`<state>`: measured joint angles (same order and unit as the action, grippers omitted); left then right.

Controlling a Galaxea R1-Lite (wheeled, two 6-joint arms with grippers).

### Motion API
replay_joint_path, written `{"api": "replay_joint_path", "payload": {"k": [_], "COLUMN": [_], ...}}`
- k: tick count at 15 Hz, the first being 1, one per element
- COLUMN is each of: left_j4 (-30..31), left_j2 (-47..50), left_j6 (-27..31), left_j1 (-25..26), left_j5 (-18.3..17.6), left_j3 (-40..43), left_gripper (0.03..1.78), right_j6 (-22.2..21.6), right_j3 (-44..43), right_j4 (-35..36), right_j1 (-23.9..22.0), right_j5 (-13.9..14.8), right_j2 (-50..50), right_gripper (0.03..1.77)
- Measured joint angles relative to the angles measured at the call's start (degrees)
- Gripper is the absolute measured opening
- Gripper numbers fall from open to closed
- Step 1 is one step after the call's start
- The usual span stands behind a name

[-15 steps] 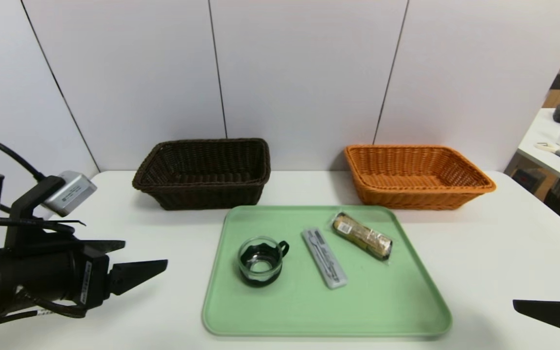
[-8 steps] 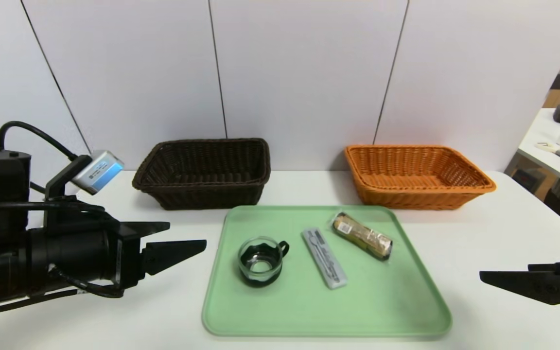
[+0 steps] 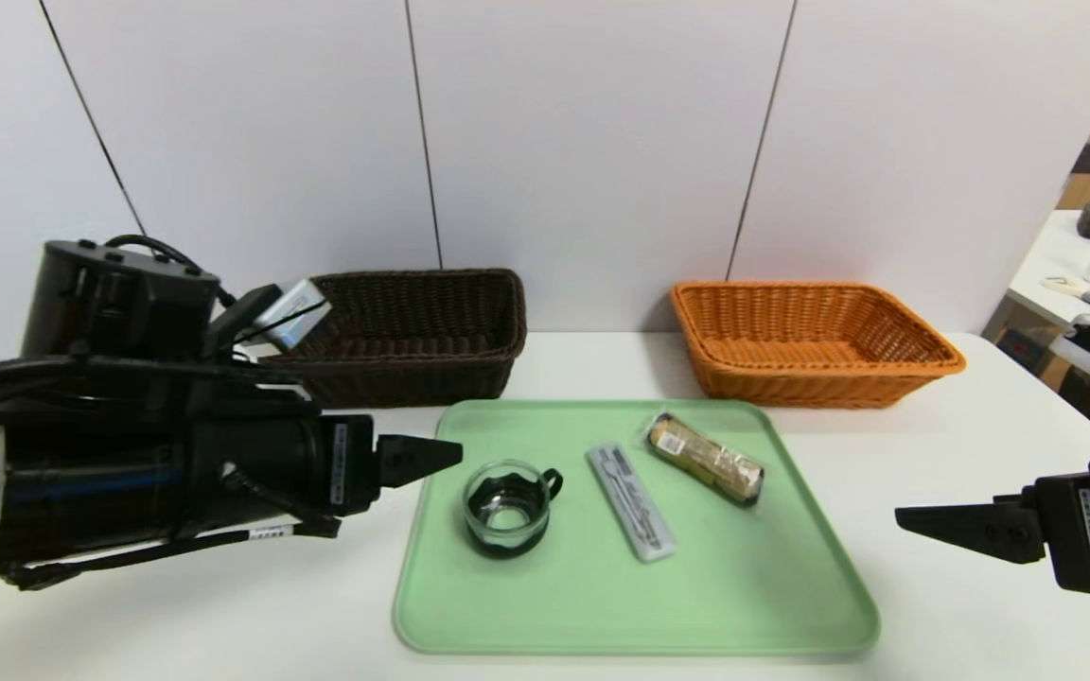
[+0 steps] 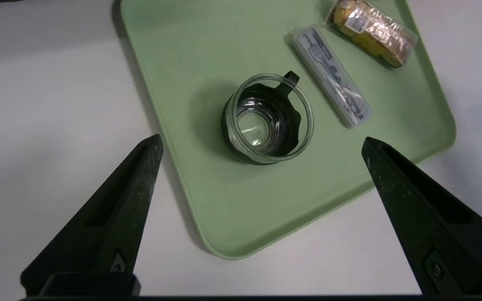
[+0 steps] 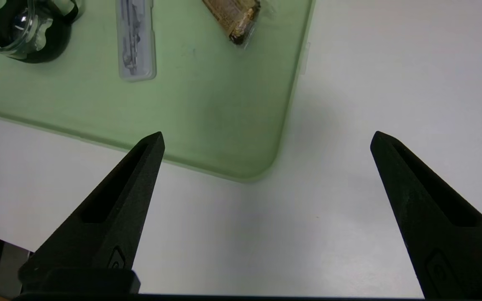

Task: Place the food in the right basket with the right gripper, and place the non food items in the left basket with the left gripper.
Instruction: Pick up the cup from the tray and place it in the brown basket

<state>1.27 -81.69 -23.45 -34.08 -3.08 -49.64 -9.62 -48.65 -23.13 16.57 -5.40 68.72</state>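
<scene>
With its fingers wide and empty, the left gripper (image 4: 262,142) hangs near the tray's (image 3: 635,638) left edge, the cup (image 4: 268,121) lying just right, its handle (image 4: 292,78) pointing far and right.

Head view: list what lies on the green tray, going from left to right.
Glass cup with a black sleeve, clear case of cutlery, plastic-wrapped food roll.

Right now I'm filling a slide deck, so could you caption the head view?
Glass cup, cutlery case and wrapped food on a green tray, before two baskets.
</scene>
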Motion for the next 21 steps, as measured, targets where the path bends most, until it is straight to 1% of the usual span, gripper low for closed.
{"api": "replay_joint_path", "payload": {"k": [1,3,6,8,10,13,16,21], "left_j4": [-3.4,-9.3,-18.9,-24.0,-26.2,-26.7,-26.4,-26.3], "left_j2": [-1.5,-4.4,-9.3,-12.8,-15.3,-18.6,-20.6,-21.3], "left_j6": [-1.5,-4.8,-9.6,-12.2,-14.0,-14.7,-14.7,-13.2], "left_j1": [-2.3,-4.9,-7.4,-8.9,-10.0,-11.2,-11.6,-11.5], "left_j5": [4.0,9.2,13.4,16.3,17.8,19.5,19.7,19.8], "left_j3": [-2.6,-7.3,-15.5,-19.7,-21.5,-22.2,-22.3,-21.4], "left_gripper": [1.69,1.69,1.69,1.69,1.69,1.69,1.69,1.69], "right_j6": [0.0,0.0,-0.2,-0.2,-0.2,-0.1,-0.1,-0.2], "right_j3": [-0.4,-0.9,-1.1,-1.1,-1.1,-1.1,-1.1,-0.9], "right_j4": [0.0,0.3,1.3,1.4,1.4,1.6,1.6,1.5], "right_j1": [0.6,1.7,2.6,2.8,2.8,2.9,3.0,3.0], "right_j5": [0.6,0.9,0.9,0.9,1.0,1.0,1.0,1.0], "right_j2": [0.8,2.1,3.8,4.4,4.7,5.0,5.1,5.1], "right_gripper": [1.70,1.70,1.70,1.70,1.70,1.70,1.70,1.70]}}
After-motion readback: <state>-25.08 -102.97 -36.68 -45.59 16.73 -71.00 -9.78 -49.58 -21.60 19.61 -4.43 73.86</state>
